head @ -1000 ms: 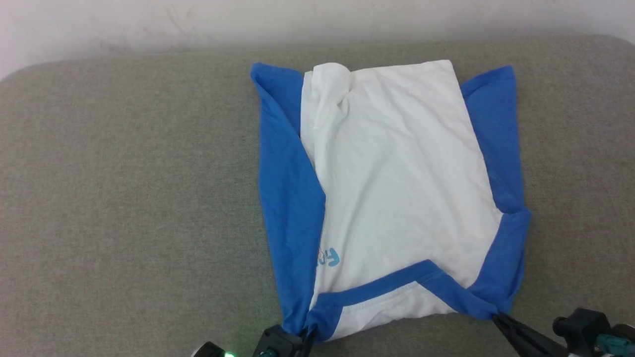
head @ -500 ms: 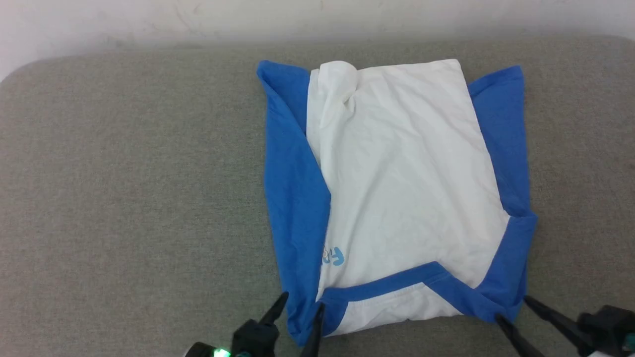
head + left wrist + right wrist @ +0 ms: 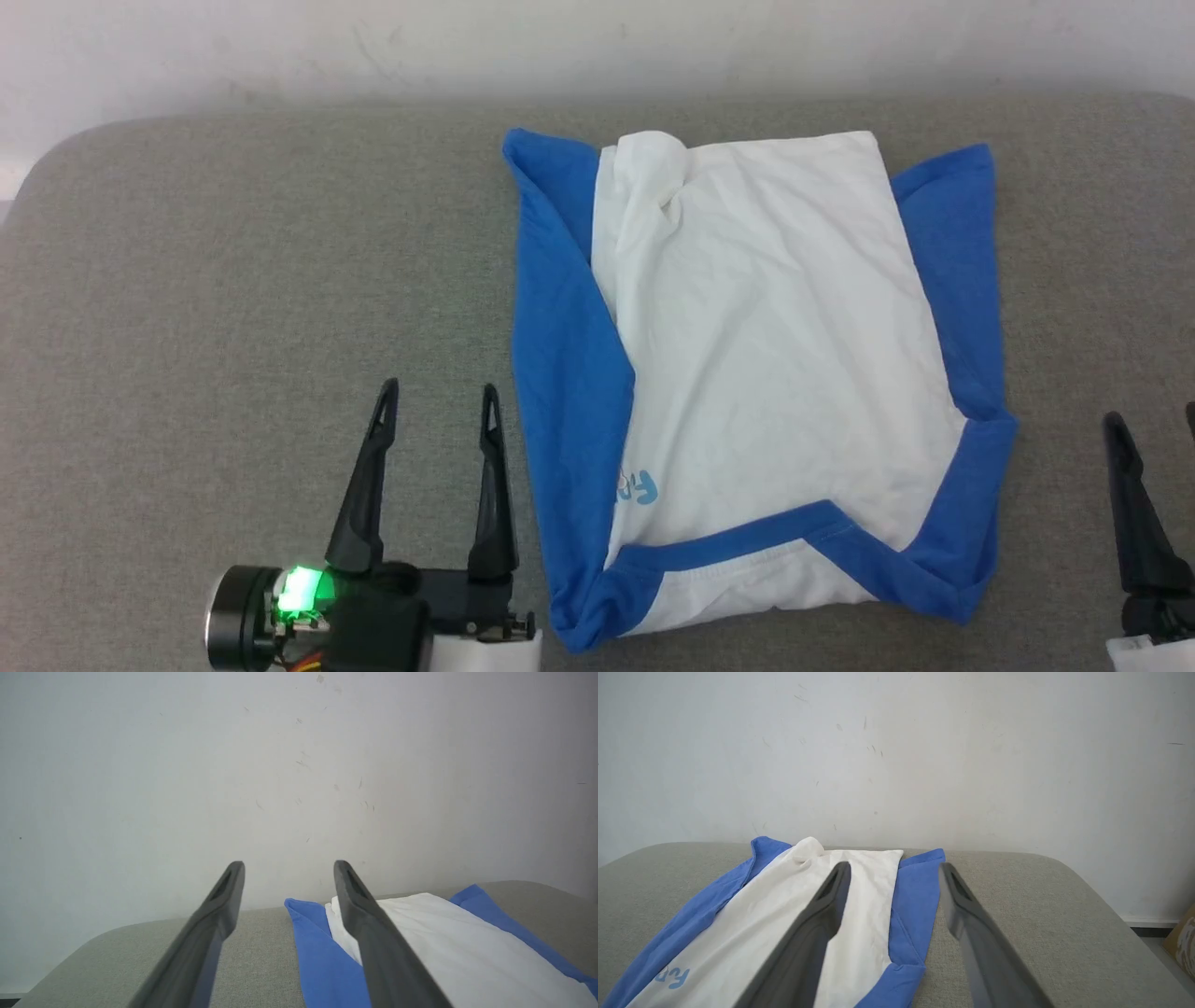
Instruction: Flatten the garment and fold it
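A grey woven fabric-covered surface [image 3: 233,280] runs under a scuffed white wall [image 3: 280,47].

At the lower left, the robot's left end effector [image 3: 439,387] hovers with its two long dark fingers spread apart and holding nothing. It is just beside the garment's left edge and not touching it.

In the middle lies the soft jersey long-sleeved shirt, the garment [image 3: 775,373]. It has a white body, bright blue sleeves and a blue collar band. It rests flat on the surface as a rough rectangle, with the collar nearest the robot and the sleeves tucked along both long sides. A small pale blue print [image 3: 637,487] sits near the collar on the left. The white cloth bunches into a lump at the far left corner.

At the lower right, the right end effector [image 3: 894,867] is also spread and empty, near the garment's right side.

The garment seems ready for its next fold. To do this well, the robot would likely first smooth the bunched far corner. It would then pinch two matching corners evenly and carry them across together, so the edges line up.

Count: one garment, two sleeves, two end effectors with two fingers each, one surface.
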Robot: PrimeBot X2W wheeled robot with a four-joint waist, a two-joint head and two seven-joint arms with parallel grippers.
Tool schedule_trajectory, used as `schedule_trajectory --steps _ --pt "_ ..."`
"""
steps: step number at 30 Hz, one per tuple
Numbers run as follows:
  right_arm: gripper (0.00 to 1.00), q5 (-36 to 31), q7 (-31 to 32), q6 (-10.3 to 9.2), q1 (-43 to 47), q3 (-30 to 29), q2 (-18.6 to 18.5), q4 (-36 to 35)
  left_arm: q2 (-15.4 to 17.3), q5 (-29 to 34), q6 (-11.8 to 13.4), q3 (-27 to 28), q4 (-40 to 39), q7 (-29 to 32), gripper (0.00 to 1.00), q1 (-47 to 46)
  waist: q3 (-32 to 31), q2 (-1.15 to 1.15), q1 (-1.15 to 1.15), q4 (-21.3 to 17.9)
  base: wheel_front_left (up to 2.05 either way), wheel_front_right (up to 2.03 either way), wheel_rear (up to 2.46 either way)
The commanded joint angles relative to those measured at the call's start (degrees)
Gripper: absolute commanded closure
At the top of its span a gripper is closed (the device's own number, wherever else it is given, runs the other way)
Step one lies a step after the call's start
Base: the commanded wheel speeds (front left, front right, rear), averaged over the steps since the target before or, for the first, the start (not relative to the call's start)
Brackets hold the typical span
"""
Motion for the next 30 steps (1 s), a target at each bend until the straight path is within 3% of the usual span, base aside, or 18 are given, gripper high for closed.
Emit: schedule_trajectory --steps 1,7,12,15,17,22,26,30 --pt "0.0 -0.7 -0.1 -0.11 0.1 -0.3 0.8 -0.4 -0.2 0.8 0.5 0.0 0.2 -0.2 0.0 0.2 -0.1 0.0 0.0 0.1 0.0 0.0 0.0" --pt "0.0 -6.1 0.2 -0.11 1.3 -1.2 8.7 -0.9 -3.9 3.5 1.7 0.2 3.8 -0.3 0.0 4.0 -0.8 0.0 0.0 0.8 0.0 0.0 0.0" --pt "0.0 -7.1 0.5 -0.11 1.5 -0.8 10.2 -1.1 -5.1 3.8 0.2 1.6 5.4 -0.3 0.0 5.4 -0.5 0.0 0.0 0.5 0.0 0.0 0.0" --pt "0.0 -7.1 0.8 -0.11 0.8 -0.7 9.9 -1.5 -4.4 3.6 -2.0 2.7 6.0 -0.3 0.0 3.9 0.6 0.0 0.0 0.0 0.0 0.0 0.0" --pt "0.0 -6.5 0.8 -0.11 -0.3 -0.6 9.1 -2.0 -1.9 2.1 -7.7 3.8 7.3 1.5 0.0 -2.3 2.7 0.0 0.0 -0.4 0.0 0.0 0.0" --pt "0.0 -4.7 -0.1 -0.11 -2.6 -0.3 7.2 -2.4 2.8 1.8 -16.1 5.6 8.3 12.8 0.0 -17.9 7.3 0.0 0.0 -1.3 0.0 0.0 0.0" --pt "0.0 -2.5 -0.6 -0.11 -4.6 -0.4 5.1 -3.0 4.3 1.8 -22.2 6.5 9.3 23.3 0.0 -32.3 12.4 0.0 0.0 -2.1 0.0 0.0 0.0" --pt "0.0 -0.1 -1.3 -0.11 -6.8 -0.2 2.5 -3.3 3.7 1.6 -28.4 5.8 13.4 32.3 0.0 -45.9 17.7 0.0 0.0 -2.8 0.0 0.0 0.0"
